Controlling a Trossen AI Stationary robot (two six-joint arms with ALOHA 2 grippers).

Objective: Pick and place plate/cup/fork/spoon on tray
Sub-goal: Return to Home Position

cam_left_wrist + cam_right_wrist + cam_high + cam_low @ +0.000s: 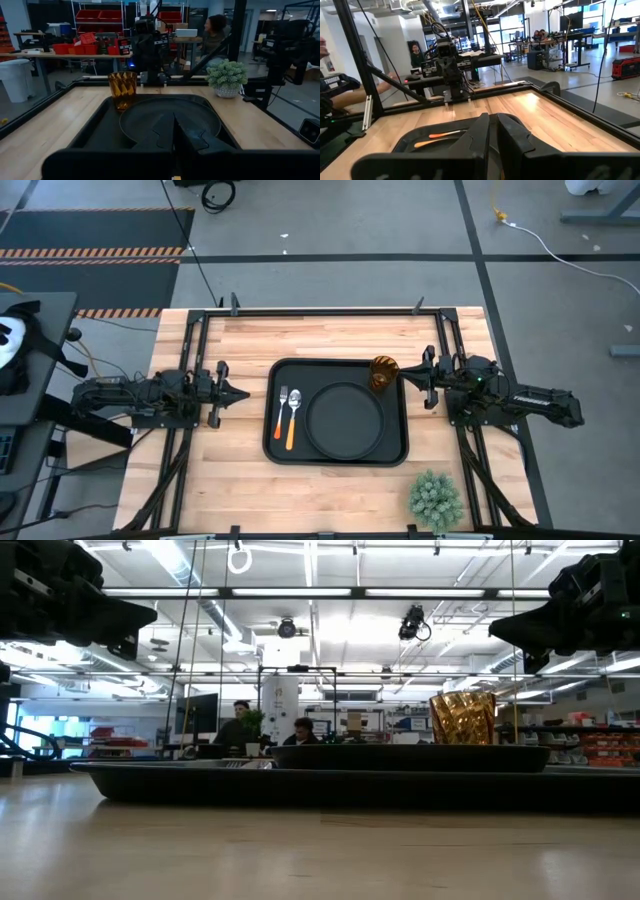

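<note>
The black tray [275, 442] lies in the middle of the table. On it rest the round black plate [345, 420], the fork [283, 406] and the spoon [292, 422], side by side left of the plate. The amber cup [384, 373] stands upright in the tray's far right corner [122, 90]. My left gripper [245, 393] hangs shut, level, left of the tray. My right gripper [403, 376] hangs shut to the right of the cup and higher than it [495, 632], touching nothing.
A small green spiky plant [435, 498] in a pot stands near the table's front right corner. Black frame rails [190, 360] run along the table's left and right sides. Bare wood lies on all sides of the tray. People sit in the room beyond.
</note>
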